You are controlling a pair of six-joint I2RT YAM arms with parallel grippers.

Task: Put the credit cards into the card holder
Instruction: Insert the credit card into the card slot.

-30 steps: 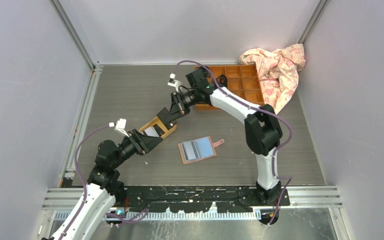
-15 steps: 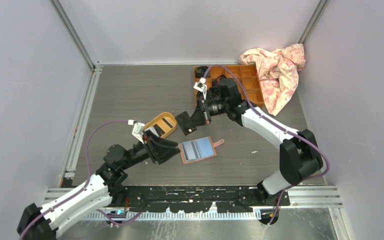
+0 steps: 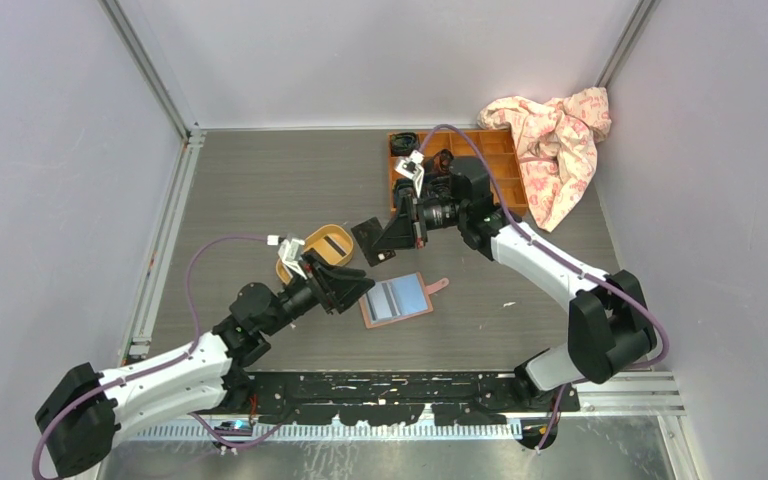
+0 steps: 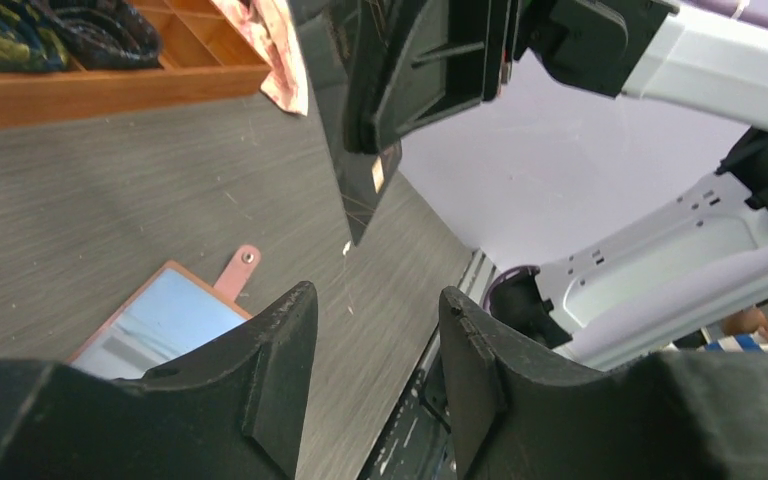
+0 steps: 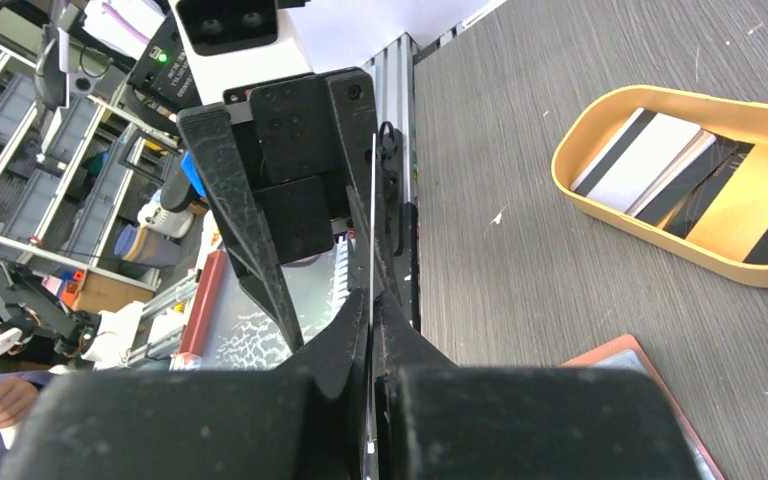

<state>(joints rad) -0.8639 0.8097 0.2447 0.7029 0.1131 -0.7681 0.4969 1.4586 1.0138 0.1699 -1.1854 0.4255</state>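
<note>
Black card [image 3: 364,234] in right hand [image 5: 371,325]

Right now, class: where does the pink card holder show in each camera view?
Top external: card holder lies open mid-table.
Left wrist: card holder lower left, above the left gripper.
Right wrist: its corner at bottom right.
Shared landmark: the black card in the right gripper.
</note>
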